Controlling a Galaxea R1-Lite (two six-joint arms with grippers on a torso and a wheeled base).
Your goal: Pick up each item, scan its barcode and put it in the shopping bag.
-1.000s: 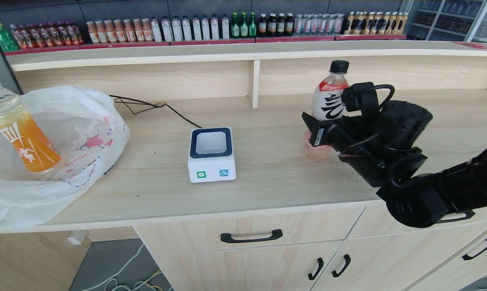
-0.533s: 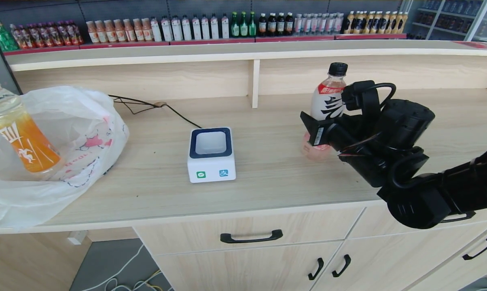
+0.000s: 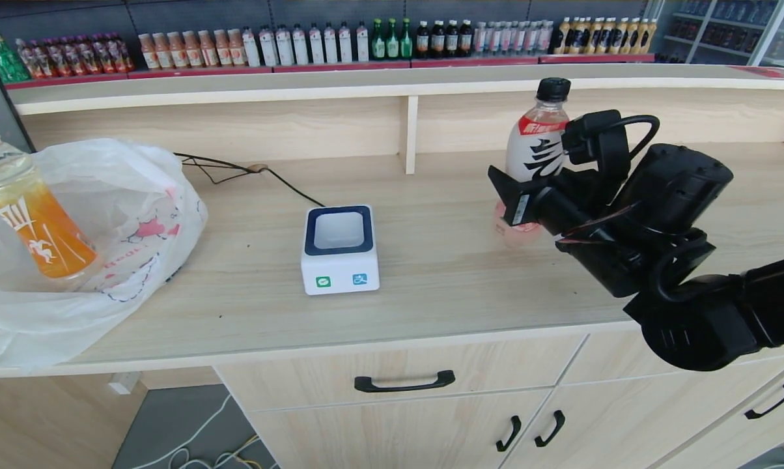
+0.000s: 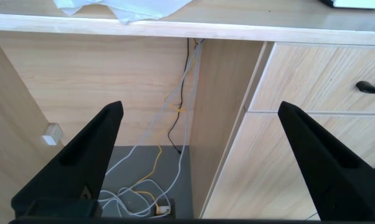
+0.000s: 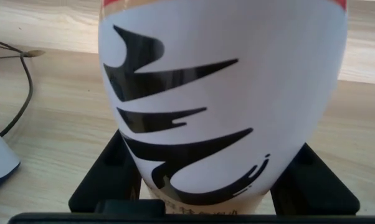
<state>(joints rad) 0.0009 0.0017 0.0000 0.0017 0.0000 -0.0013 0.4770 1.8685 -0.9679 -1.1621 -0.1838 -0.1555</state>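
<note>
A clear bottle (image 3: 536, 153) of pink drink with a black cap and a white label with black strokes hangs just above the right side of the wooden counter (image 3: 431, 273). My right gripper (image 3: 523, 207) is shut on its lower half; in the right wrist view the bottle (image 5: 222, 106) sits between the black fingers (image 5: 103, 180). The white scanner (image 3: 339, 249) with a dark blue rim stands mid-counter. The white shopping bag (image 3: 138, 215) lies at the left with an orange drink bottle (image 3: 30, 221) in it. My left gripper (image 4: 200, 162) hangs open below the counter.
A black cable (image 3: 255, 170) runs from the scanner to the back wall. A raised shelf (image 3: 405, 88) runs behind the counter. Drawers with black handles (image 3: 405, 381) are under it. Loose cables (image 4: 150, 186) lie on the floor beneath the bag's corner (image 4: 119, 7).
My right gripper has risen with the pink bottle and shifted slightly right, lifting its base off the counter. Bag, orange bottle and scanner have stayed put.
</note>
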